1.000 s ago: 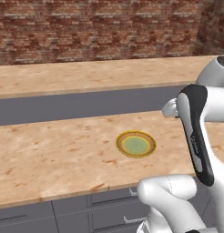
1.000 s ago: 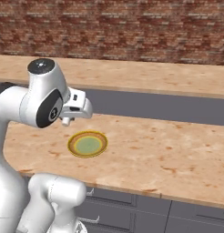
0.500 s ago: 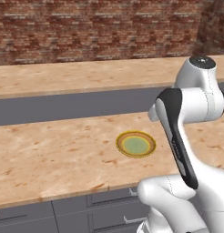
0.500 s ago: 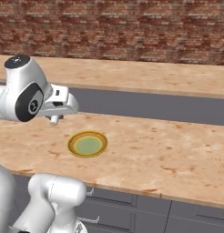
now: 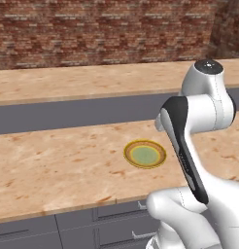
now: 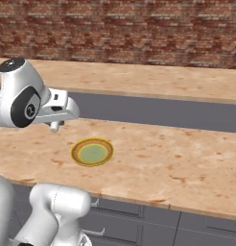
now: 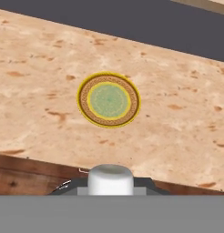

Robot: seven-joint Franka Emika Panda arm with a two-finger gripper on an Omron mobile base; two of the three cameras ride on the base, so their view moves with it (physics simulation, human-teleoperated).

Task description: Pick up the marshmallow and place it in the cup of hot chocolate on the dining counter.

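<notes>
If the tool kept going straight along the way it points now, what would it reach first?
Probably the bare counter top, near the round plate. The tool, shut on the marshmallow, looks down along that line in the hand view, with the plate above centre. Depth is unclear, so landing on the plate's rim cannot be ruled out.

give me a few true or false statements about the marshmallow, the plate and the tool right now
1. The marshmallow is held between the tips of the tool. True.
2. The marshmallow lies on the plate. False: the plate has nothing on it; the marshmallow is up in the tool.
3. The plate sits on the near wood-grain counter. True.
4. The plate is plain white. False: it has a yellow rim and a greenish middle.
5. The tool stands wide open. False: it is shut on the marshmallow.
</notes>
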